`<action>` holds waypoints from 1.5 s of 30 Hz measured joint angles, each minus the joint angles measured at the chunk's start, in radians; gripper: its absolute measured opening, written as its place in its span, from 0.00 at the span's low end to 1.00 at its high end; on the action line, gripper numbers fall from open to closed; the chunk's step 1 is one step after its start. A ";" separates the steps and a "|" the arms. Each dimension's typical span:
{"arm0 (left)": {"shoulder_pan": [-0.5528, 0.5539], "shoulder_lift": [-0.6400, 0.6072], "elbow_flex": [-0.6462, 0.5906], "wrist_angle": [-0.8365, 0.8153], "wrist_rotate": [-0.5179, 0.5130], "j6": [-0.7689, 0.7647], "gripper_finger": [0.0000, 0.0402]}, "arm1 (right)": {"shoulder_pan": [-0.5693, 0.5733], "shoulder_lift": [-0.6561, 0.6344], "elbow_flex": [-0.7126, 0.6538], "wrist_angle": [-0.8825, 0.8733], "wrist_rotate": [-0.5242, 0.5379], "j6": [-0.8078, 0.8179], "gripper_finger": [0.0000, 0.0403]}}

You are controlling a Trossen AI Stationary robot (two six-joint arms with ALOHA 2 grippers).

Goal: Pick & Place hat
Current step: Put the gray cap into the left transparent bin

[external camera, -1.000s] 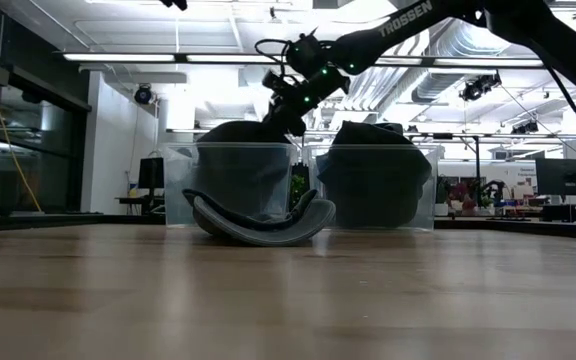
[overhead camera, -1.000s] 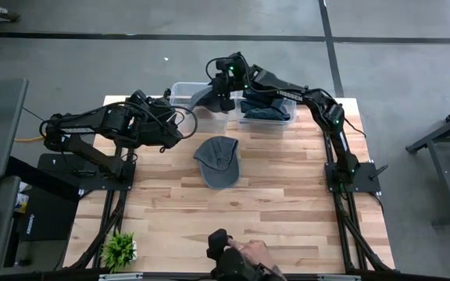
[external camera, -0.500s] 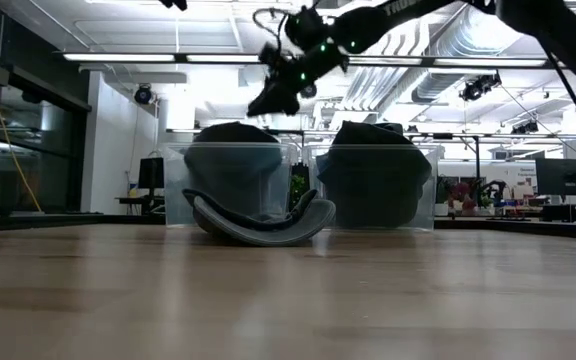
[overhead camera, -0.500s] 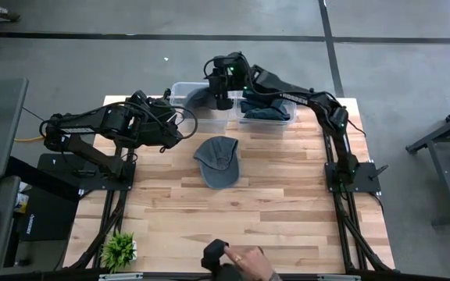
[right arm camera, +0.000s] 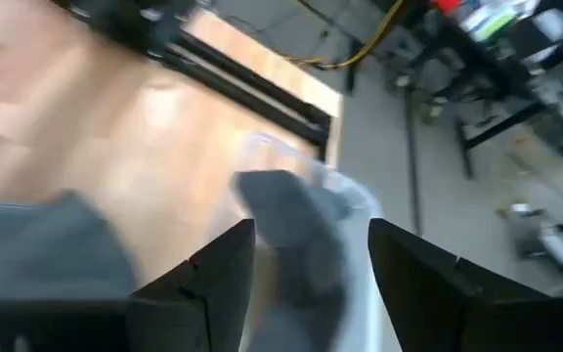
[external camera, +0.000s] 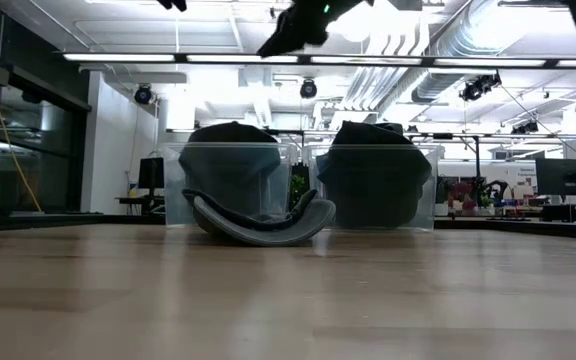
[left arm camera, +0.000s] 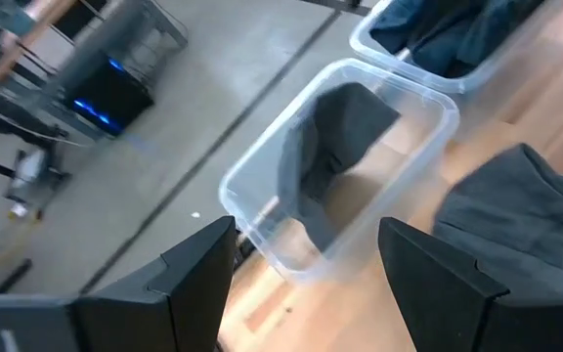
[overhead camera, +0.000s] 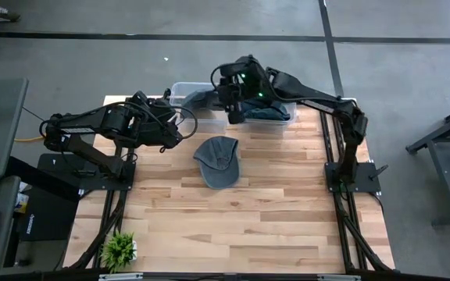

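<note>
Since the earlier frame we see the right hand lifted off the left bin, fingers apart and empty. Grey hat lies mid-frame on the desk, just below-left of it; left hand, wide, sits similarly near.

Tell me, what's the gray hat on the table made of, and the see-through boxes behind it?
The gray hat looks like soft, matte cloth: it sags and creases and has no shine. The two boxes look like clear, smooth plastic, because you can see the dark clothes inside through their walls. The table looks like pale wooden planks, with lines running along the boards.
</note>
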 joint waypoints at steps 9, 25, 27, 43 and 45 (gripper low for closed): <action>0.000 0.008 -0.034 0.036 0.178 -0.088 0.62 | 0.090 -0.093 0.000 -0.453 -0.069 0.191 0.48; 0.000 0.012 -0.485 0.519 0.360 -0.119 0.62 | 0.106 -0.095 -0.294 -0.751 -0.108 0.318 0.48; 0.000 0.011 -0.533 0.580 0.386 -0.125 0.62 | 0.106 -0.095 -0.383 -0.731 -0.108 0.311 0.48; 0.001 0.011 -0.674 0.707 0.485 -0.060 0.62 | 0.161 -0.094 -0.764 -0.465 -0.118 0.371 0.48; 0.000 0.011 -0.685 0.738 0.495 -0.106 0.62 | 0.161 -0.094 -0.764 -0.434 -0.121 0.430 0.48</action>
